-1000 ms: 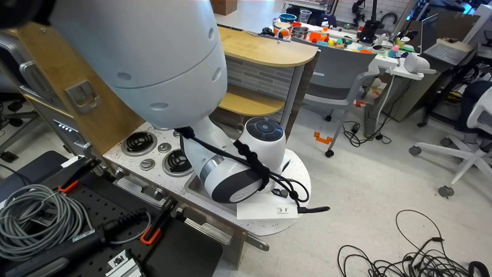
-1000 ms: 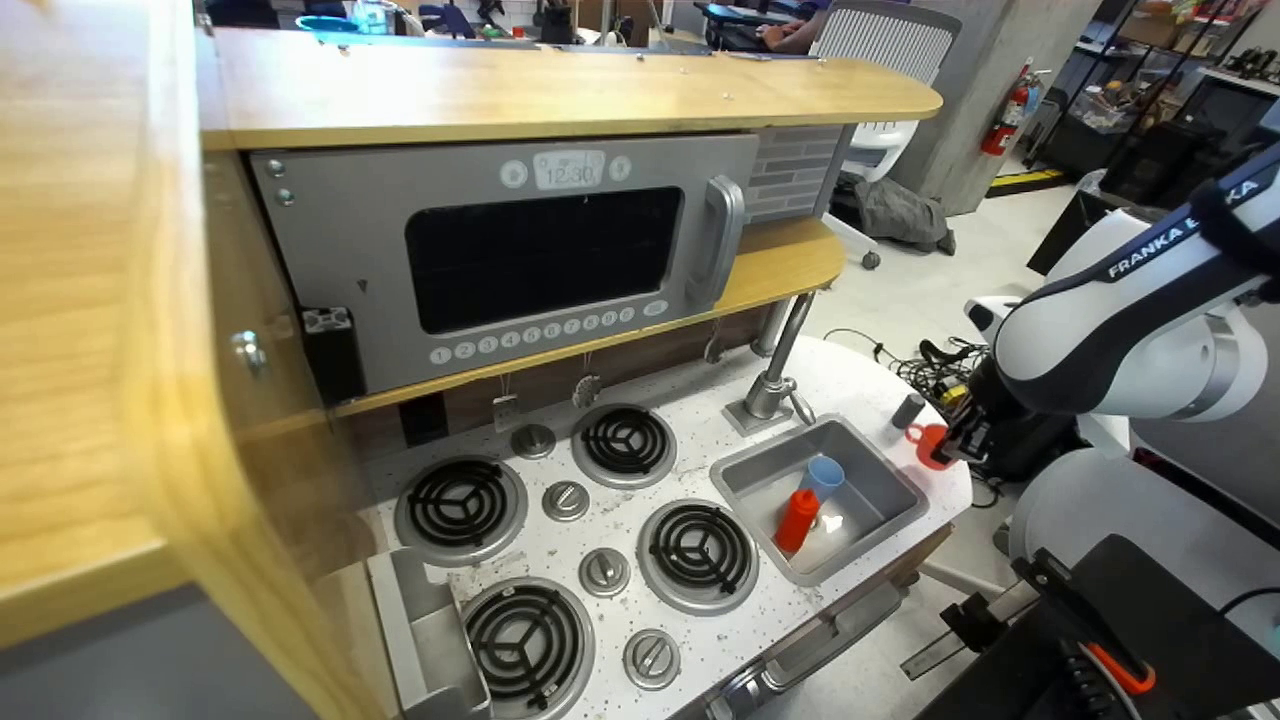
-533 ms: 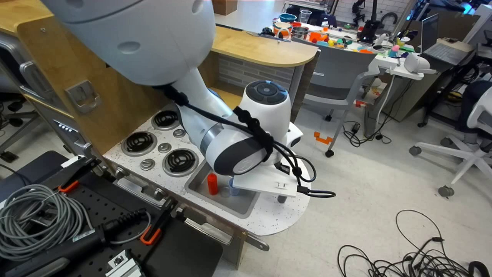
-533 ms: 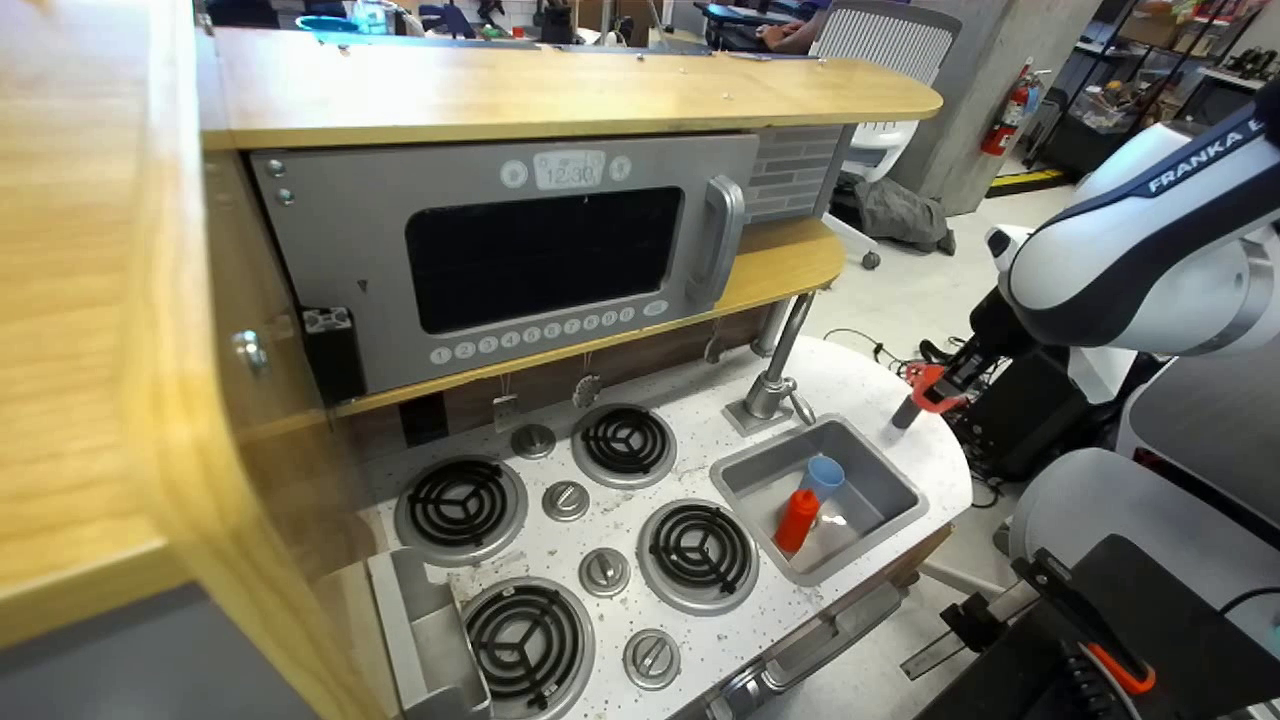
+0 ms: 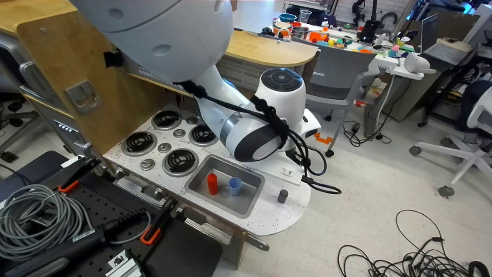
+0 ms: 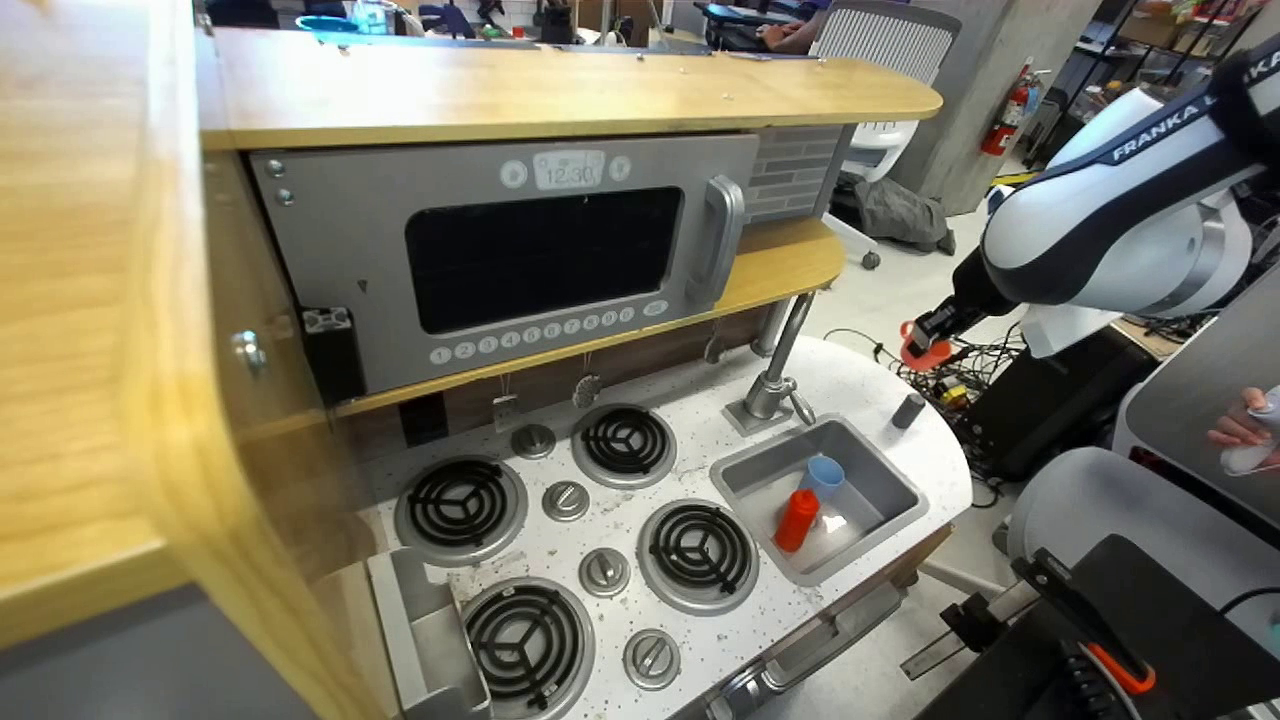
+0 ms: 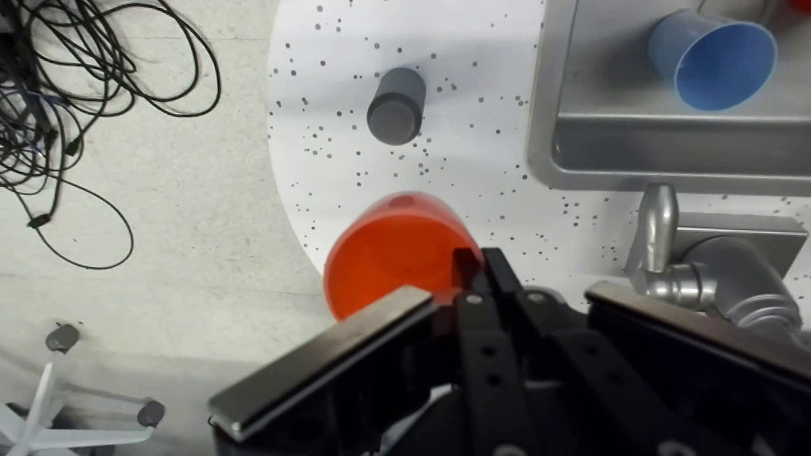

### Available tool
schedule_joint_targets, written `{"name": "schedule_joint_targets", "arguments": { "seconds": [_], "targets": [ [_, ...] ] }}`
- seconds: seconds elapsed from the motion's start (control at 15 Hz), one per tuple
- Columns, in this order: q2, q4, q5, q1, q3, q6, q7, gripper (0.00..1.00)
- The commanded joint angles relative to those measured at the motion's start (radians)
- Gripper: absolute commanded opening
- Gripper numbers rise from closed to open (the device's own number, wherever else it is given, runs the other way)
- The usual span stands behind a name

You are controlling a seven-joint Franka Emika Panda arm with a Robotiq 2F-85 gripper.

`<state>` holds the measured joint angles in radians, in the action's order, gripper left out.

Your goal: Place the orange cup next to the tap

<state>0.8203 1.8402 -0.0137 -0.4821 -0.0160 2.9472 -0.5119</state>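
The orange cup [image 7: 393, 253] hangs in my gripper [image 7: 479, 256], mouth facing the wrist camera. One finger is inside the cup and one outside, shut on its wall. In an exterior view the cup [image 6: 922, 352] is held in the gripper [image 6: 930, 330], off the white top near its rounded end. The silver tap [image 6: 772, 385] stands upright behind the sink, apart from the cup. It also shows to the right of the gripper in the wrist view [image 7: 728, 278]. In an exterior view the arm hides the cup, fingers and tap.
The grey sink [image 6: 870, 540] holds a blue cup [image 6: 823, 477] and a red bottle [image 6: 797, 520]. A dark grey cylinder [image 7: 396, 106] stands on the white top [image 5: 269, 215] beside the sink. A wooden shelf [image 6: 790, 262] overhangs near the tap. A person's hand [image 6: 1240, 430] shows at the right.
The gripper has lifted the orange cup from the white top beside the grey cylinder and carried it toward the back. The arm has uncovered the sink and cylinder. A hand has appeared.
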Motion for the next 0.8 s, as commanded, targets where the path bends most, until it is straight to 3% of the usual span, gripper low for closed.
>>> {"name": "schedule_joint_targets", "arguments": {
  "seconds": [0.0,0.33,0.73],
  "targets": [
    [0.096,-0.142,-0.012,0.001,-0.021,-0.058,0.054,0.01],
    [0.197,-0.241,-0.012,0.014,-0.048,-0.074,0.071,0.01],
    [0.281,-0.318,-0.027,0.053,-0.020,-0.078,0.088,0.01]
  ]
}}
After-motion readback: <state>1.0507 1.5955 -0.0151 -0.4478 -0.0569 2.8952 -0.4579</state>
